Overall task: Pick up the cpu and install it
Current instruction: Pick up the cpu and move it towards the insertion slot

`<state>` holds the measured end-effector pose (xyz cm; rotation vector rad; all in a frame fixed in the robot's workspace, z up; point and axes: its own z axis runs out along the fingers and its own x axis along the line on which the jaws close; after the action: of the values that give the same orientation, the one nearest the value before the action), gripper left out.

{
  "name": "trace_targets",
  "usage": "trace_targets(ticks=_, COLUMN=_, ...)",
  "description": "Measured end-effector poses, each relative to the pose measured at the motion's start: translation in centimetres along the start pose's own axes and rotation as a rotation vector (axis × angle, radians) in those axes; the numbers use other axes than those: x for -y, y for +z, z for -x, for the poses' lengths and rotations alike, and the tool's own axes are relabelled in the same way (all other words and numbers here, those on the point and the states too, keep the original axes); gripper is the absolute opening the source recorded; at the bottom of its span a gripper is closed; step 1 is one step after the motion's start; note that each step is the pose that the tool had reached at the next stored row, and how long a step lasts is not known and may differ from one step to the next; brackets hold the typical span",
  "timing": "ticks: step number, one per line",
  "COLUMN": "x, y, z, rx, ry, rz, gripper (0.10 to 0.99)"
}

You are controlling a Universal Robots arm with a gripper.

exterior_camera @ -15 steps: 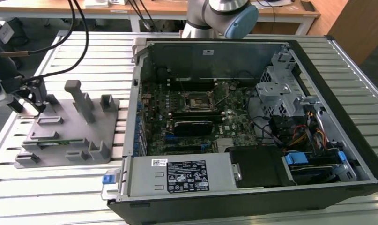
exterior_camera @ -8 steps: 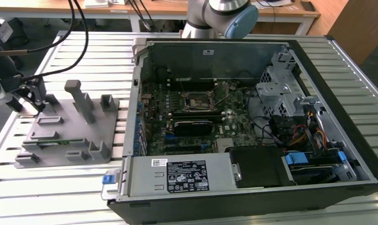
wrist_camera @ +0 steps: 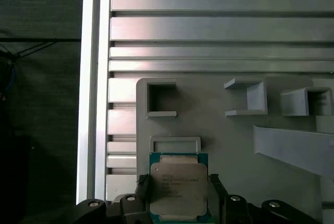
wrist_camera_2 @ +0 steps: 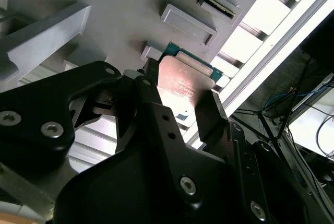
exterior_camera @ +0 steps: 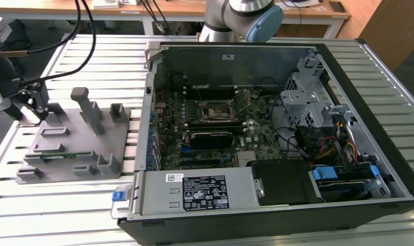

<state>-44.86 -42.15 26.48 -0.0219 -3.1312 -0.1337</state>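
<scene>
**Exterior view.** The gripper (exterior_camera: 34, 105) is seen low over the grey fixture plate (exterior_camera: 77, 148), which lies on the slatted table (exterior_camera: 70, 205) at the exterior view's left. It is well apart from the open computer case (exterior_camera: 371, 66). The case is laid on its side, so that the motherboard socket (exterior_camera: 217, 109) faces upward and can be reached from above. The cpu cannot be made out here, as it is masked by the gripper.

**Second wrist view.** The cpu (wrist_camera_2: 182, 80) is shown from above and behind the black fingers (wrist_camera_2: 211, 114), its silvery plate and thin green edge lying between them. One finger is set against each of two opposite edges. The grasp is judged to be taken on the edges so that the flat faces are left untouched. The fixture plate (wrist_camera_2: 104, 4) is seen just beyond the chip.

**First wrist view.** The cpu (wrist_camera: 178, 186) is seen from above, square to the camera and flanked closely by the fingers (wrist_camera: 142, 186). The claw is narrowed to the chip's width and appears closed on it. The chip lies over the fixture plate (wrist_camera: 224, 145), just beside a raised rectangular frame (wrist_camera: 175, 140). It is lifted clear of the plate.
</scene>
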Motion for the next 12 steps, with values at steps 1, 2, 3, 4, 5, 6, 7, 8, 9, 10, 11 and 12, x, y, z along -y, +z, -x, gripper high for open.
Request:
trace_targets(ticks=1, x=-0.01, y=-0.11, z=0.0, rx=0.0, ry=0.0, rz=0.0, gripper=0.525)
trace_targets(ticks=2, x=-0.02, y=-0.24, z=0.0, rx=0.0, ry=0.0, rz=0.0, gripper=0.525)
trace_targets(ticks=3, x=-0.04, y=-0.37, z=0.0, rx=0.0001, ry=0.0, rz=0.0, gripper=0.525)
trace_targets(ticks=4, x=-0.06, y=-0.49, z=-0.01, rx=0.0001, ry=0.0, rz=0.0, gripper=0.525)
trace_targets(ticks=5, x=-0.08, y=-0.61, z=-0.01, rx=0.0001, ry=0.0, rz=0.0, gripper=0.525)
trace_targets(ticks=6, x=-0.1, y=-0.73, z=-0.01, rx=0.0, ry=0.0, rz=0.0, gripper=0.525)
trace_targets(ticks=7, x=-0.12, y=-0.85, z=-0.01, rx=0.0001, ry=0.0, rz=0.0, gripper=0.525)
trace_targets(ticks=8, x=-0.14, y=-0.96, z=-0.01, rx=0.0001, ry=0.0, rz=0.0, gripper=0.525)
trace_targets(ticks=9, x=-0.14, y=-1.07, z=-0.01, rx=0.0001, ry=0.0, rz=0.0, gripper=0.525)
trace_targets(ticks=10, x=-0.15, y=-1.16, z=-0.01, rx=0.0001, ry=0.0, rz=0.0, gripper=0.525)
trace_targets(ticks=11, x=-0.17, y=-1.25, z=-0.01, rx=0.0002, ry=0.0, rz=0.0, gripper=0.525)
trace_targets(ticks=12, x=-0.19, y=-1.34, z=-0.03, rx=0.0005, ry=0.0, rz=0.0, gripper=0.525)
